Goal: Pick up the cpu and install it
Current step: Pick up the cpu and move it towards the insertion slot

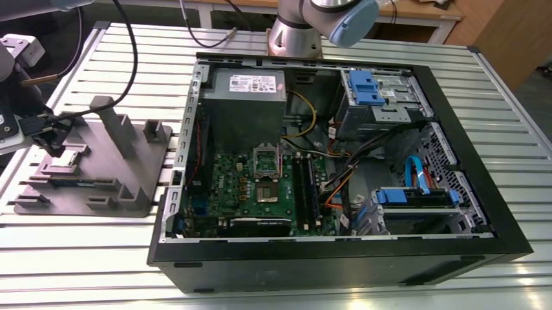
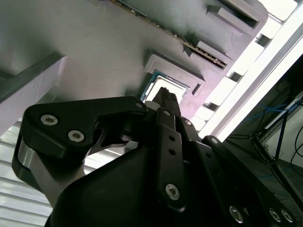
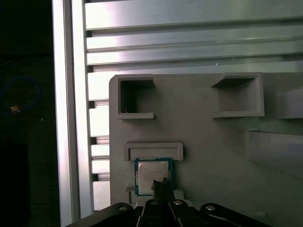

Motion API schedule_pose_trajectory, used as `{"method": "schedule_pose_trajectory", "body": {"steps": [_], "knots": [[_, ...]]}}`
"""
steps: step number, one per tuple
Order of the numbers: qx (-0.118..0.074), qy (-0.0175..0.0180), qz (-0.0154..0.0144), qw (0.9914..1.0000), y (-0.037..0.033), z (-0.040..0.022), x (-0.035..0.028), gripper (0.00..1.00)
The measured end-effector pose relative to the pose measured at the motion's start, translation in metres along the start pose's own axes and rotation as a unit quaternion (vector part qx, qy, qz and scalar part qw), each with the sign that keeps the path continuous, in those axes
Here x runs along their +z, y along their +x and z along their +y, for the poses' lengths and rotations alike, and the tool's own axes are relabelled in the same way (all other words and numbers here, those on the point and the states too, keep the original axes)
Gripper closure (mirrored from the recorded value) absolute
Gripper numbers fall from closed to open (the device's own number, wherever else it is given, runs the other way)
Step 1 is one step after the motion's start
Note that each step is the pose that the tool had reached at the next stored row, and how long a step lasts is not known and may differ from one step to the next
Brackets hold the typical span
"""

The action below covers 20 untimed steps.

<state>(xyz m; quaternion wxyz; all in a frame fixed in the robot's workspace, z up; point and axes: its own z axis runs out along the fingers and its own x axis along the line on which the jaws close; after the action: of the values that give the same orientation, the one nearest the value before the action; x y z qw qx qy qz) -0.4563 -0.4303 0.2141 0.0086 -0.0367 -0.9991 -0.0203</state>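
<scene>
At nine o'clock from the computer case (image 1: pixel 345 265), your gripper (image 3: pixel 161 184), tips together, sits over the cpu (image 3: pixel 150 172) on the tray (image 3: pixel 213 156).

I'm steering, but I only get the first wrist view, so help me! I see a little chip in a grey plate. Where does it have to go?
Observer: An open computer case lies on the slatted table, at the exterior view's right of the grey holder.
Operator: Is there a spot for it inside?
Observer: Yes. A green motherboard lies flat in the case, with a metal socket frame near its middle.
Operator: Is anything else on the grey holder?
Observer: A long thin memory stick sits in a slot close to the cpu.
</scene>
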Motion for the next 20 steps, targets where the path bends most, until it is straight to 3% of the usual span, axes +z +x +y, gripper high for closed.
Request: {"method": "schedule_pose_trajectory", "body": {"steps": [13, 15, 18, 20], "knots": [[0.0, 0.0, 0.0, 1.0, 0.0, 0.0, 0.0008, 0.89], [0.0, 0.0, 0.0, 1.0, 0.0, 0.0, 0.0008, 0.84], [0.0, 0.0, 0.0, 1.0, 0.0, 0.0, 0.0009, 0.65], [0.0, 0.0, 0.0, 1.0, 0.0, 0.0, 0.0009, 0.59]]}}
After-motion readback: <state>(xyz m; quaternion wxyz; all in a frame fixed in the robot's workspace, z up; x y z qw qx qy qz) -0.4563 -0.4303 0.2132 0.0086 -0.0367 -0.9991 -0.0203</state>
